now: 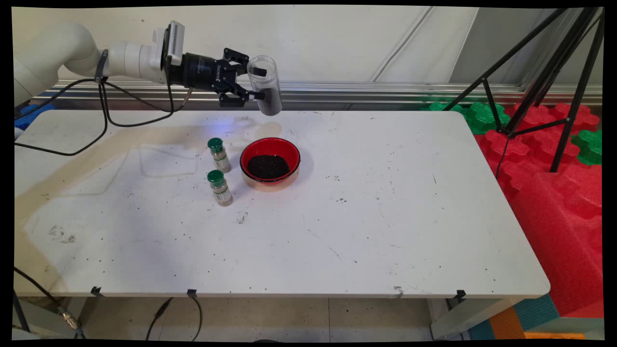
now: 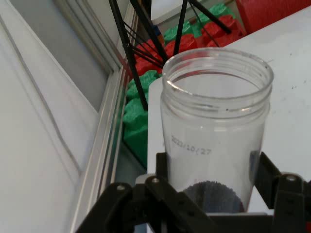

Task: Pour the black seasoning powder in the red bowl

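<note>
Clear jar [image 1: 265, 85] clamped in end effector [image 1: 256, 84], raised above table [image 1: 385, 217], behind red bowl [image 1: 270, 160].

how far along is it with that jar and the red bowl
Not done yet, by the look of it, though the red bowl already holds a dark heap of grains. In hand: the gripper is shut on the clear jar, raised above the table behind the bowl, with some dark grains in its bottom. Left: the two green-capped bottles stand untouched beside the bowl.
</note>
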Action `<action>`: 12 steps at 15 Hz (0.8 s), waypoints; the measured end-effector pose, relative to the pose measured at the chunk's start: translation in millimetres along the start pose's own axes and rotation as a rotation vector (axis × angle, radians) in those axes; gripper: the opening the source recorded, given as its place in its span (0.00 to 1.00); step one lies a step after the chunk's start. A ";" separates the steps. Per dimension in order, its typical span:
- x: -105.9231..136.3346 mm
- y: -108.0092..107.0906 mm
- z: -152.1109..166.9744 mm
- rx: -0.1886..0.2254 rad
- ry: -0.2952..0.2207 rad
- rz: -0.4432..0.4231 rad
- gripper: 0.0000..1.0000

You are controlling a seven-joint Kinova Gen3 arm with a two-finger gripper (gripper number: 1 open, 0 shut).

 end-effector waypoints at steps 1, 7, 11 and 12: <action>-2.2 -0.4 0.2 0.003 -0.005 0.027 0.00; -13.1 2.0 -1.0 0.012 -0.031 0.242 0.00; -16.5 5.9 -2.4 0.011 -0.043 0.374 0.00; -16.9 7.1 -2.9 0.011 -0.045 0.405 0.00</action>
